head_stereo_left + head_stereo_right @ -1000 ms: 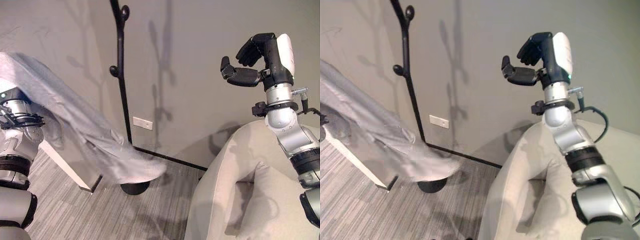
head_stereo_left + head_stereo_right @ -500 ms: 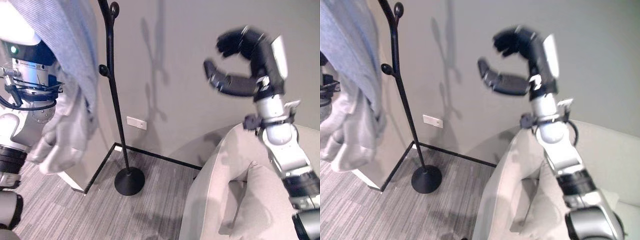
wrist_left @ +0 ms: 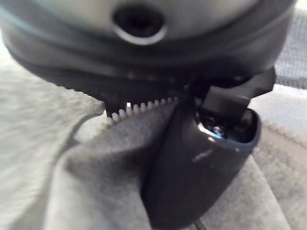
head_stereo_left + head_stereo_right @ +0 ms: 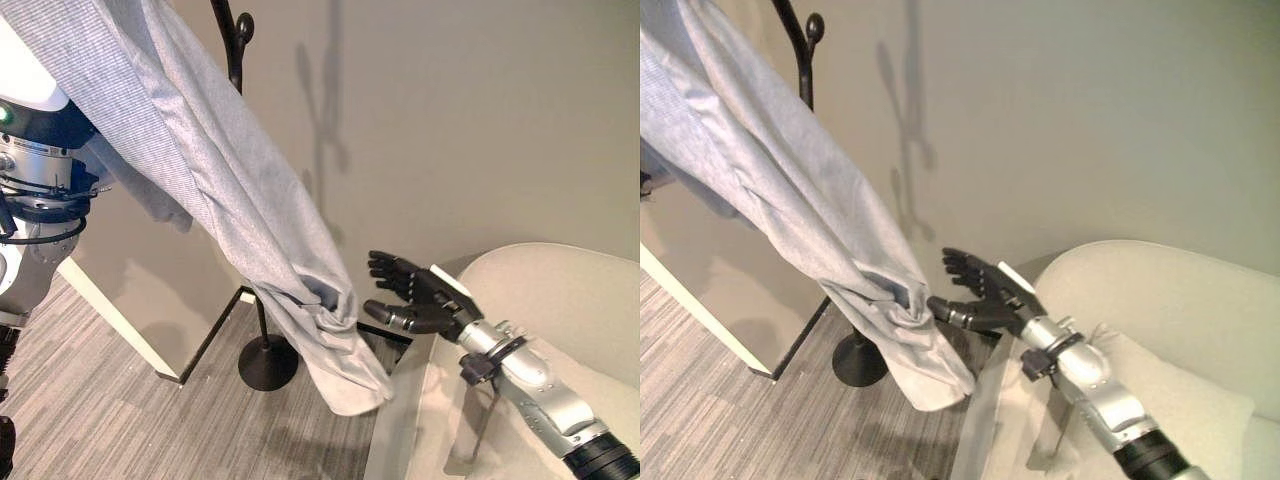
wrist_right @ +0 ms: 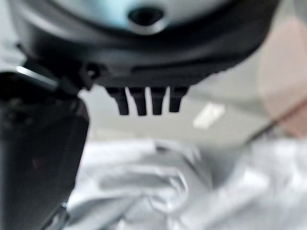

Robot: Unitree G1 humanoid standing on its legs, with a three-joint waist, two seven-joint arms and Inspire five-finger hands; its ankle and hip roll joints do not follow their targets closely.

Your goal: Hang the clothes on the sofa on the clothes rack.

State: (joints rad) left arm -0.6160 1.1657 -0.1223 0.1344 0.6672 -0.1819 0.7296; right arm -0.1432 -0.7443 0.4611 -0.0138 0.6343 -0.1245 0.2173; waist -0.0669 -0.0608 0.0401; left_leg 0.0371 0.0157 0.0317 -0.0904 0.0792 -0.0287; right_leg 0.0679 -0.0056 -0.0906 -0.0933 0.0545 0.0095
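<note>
Light grey garment (image 4: 230,190); black rack (image 4: 237,40); beige sofa (image 4: 560,300); grey striped floor (image 4: 120,420); dark right hand (image 4: 415,298).

No readable txt, labels, nos. or signs anywhere in these views.

I see a plain grey wall (image 4: 480,120) behind everything; shadows of thin branching poles fall across it; the floor (image 4: 130,420) is grey striped carpet; a black skirting strip (image 4: 215,335) runs along the foot of the wall; a white panel edge (image 4: 110,320) slants down to the carpet at left.
</note>
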